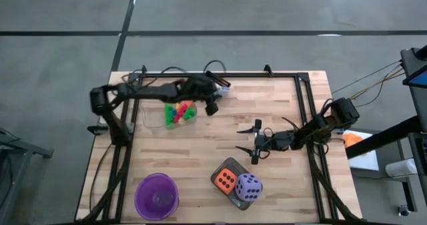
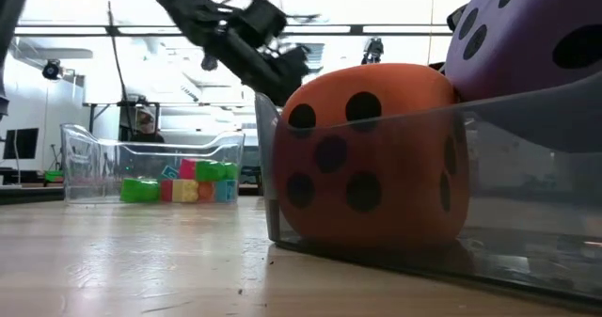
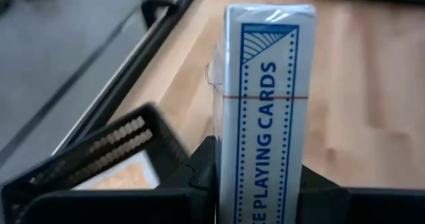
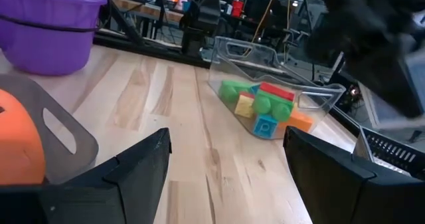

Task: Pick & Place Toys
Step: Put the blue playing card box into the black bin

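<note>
On the pale wooden plank table (image 1: 200,151), the left gripper (image 1: 218,90) hovered near the far edge, just beyond a clear plastic tub (image 1: 180,113), its fingers clamped tight on a white-and-blue box of playing cards (image 3: 265,111). In the left wrist view the box stood upright between the dark fingers (image 3: 199,177), with its printed side facing the camera and the wood below it. The clear tub held a heap of small plastic building blocks (image 1: 179,112) in green, red, yellow and blue; the low view showed them lying along its bottom. The right gripper (image 1: 255,139) hung over the middle of the table, to the right of the tub and well apart from it, its jaws spread wide with nothing between them. Its wrist view looked across bare wood toward the blocks. Near the front edge sat a grey see-through tray (image 1: 217,181) carrying a fist-sized orange foam die with dark dots (image 1: 227,179) and a purple foam die with dark dots (image 1: 247,187), the two touching, and the purple one leaned against the tray's rim. A round purple plastic bowl (image 1: 156,196) stood at the front left, apart from the tray.
</note>
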Controlling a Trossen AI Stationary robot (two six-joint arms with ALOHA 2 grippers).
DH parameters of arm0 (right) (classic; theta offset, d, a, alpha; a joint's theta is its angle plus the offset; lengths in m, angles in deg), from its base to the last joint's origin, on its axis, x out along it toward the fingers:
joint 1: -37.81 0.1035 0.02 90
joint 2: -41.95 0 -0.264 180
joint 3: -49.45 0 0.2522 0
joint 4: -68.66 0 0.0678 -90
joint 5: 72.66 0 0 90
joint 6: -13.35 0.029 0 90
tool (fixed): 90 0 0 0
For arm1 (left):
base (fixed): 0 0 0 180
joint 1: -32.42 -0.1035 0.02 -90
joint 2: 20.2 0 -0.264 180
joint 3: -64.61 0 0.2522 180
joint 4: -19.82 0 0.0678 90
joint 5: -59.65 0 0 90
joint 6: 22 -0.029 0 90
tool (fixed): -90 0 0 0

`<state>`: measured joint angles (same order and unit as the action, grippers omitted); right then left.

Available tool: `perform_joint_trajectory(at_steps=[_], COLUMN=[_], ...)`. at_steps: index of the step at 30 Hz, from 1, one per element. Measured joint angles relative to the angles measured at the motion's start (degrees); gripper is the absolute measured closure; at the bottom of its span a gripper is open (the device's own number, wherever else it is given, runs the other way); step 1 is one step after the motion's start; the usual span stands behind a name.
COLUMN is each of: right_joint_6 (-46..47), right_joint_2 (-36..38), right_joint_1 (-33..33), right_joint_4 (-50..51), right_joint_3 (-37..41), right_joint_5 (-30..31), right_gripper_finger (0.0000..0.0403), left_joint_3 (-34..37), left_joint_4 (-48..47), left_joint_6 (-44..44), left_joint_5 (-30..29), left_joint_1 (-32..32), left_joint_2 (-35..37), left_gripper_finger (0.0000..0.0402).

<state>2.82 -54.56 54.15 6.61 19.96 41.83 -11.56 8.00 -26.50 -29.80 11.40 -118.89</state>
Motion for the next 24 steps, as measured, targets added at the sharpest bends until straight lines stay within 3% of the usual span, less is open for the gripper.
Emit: perform_joint_trajectory(at_steps=[5,12,15,24], right_joint_6=[-0.4,-0.4,-0.7,-0.9], right_joint_2=[0.0,0.0,0.0,0.0], right_joint_1=[0.0,0.0,0.0,0.0], right_joint_4=[0.0,0.0,0.0,0.0], right_joint_3=[0.0,0.0,0.0,0.0], right_joint_5=[0.0,0.1,0.1,0.1], right_gripper_finger=[0.0113,0.0113,0.0113,0.0113], left_joint_3=[-11.9,-24.4,-26.5,-26.3], left_joint_4=[-12.4,-24.6,-26.7,-27.3], left_joint_6=[-3.1,-5.5,-7.2,-9.0], left_joint_5=[-1.6,-11.3,-14.3,-15.1], left_joint_1=[-2.9,-3.9,-4.2,-6.8], left_joint_2=[-8.6,-18.0,-20.2,-21.1], left_gripper_finger=[0.0341,0.0341,0.0341,0.0341])
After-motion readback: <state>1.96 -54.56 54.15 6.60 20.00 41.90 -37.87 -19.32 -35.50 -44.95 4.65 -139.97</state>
